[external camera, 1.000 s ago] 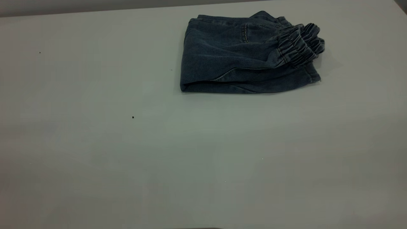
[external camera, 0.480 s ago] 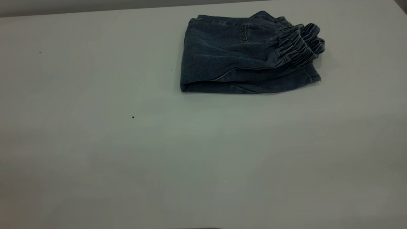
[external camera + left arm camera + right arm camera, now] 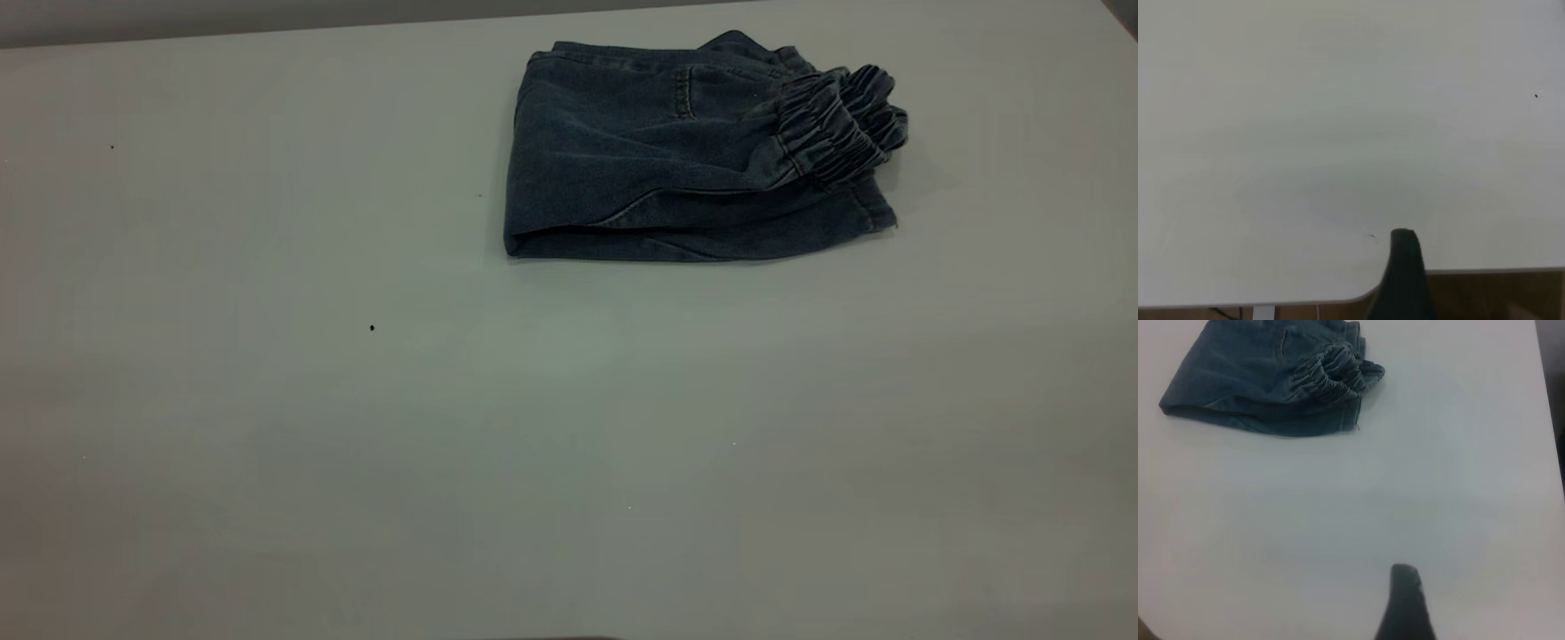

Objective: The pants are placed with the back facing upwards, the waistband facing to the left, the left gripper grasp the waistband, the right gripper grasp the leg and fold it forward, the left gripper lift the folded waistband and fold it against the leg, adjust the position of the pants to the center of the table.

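Your folded denim shorts (image 3: 685,151) sit upper right on the table (image 3: 356,444): soft, floppy, likely weighty; grab the gathered waistband (image 3: 840,124). Neither claw's opening is readable.

Exterior camera looks steeply down; both wrist cameras, seemingly pulled back, share its table (image 3: 356,444).

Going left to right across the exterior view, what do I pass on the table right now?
Tiny dark speck → second dark speck → folded edge of the pants → gathered waistband → bare table. Neither gripper shows in this view.
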You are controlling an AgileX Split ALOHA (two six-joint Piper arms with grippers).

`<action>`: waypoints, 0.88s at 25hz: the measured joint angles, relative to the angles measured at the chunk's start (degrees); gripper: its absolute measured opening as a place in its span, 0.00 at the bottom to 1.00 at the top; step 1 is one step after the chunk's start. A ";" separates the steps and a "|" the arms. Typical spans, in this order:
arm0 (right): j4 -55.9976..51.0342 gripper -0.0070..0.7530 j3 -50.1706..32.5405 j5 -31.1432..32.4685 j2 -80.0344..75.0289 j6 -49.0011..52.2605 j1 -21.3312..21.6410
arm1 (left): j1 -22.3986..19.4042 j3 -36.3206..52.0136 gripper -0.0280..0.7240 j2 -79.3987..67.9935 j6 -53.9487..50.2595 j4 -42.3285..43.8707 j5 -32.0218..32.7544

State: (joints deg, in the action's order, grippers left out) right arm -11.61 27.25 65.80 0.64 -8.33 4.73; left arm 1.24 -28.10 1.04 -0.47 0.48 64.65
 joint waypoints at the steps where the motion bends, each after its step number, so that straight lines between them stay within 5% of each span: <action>1: 0.00 0.61 0.00 0.00 0.00 0.00 0.00 | 0.00 0.00 0.75 0.00 0.00 0.00 0.00; 22: 4.97 0.61 0.00 -0.36 0.00 5.81 0.00 | 0.11 0.00 0.75 0.00 0.00 0.00 0.00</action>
State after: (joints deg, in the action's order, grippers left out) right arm -6.64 27.25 65.45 0.64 -2.52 4.73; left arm 1.35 -28.10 1.04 -0.47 0.48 64.65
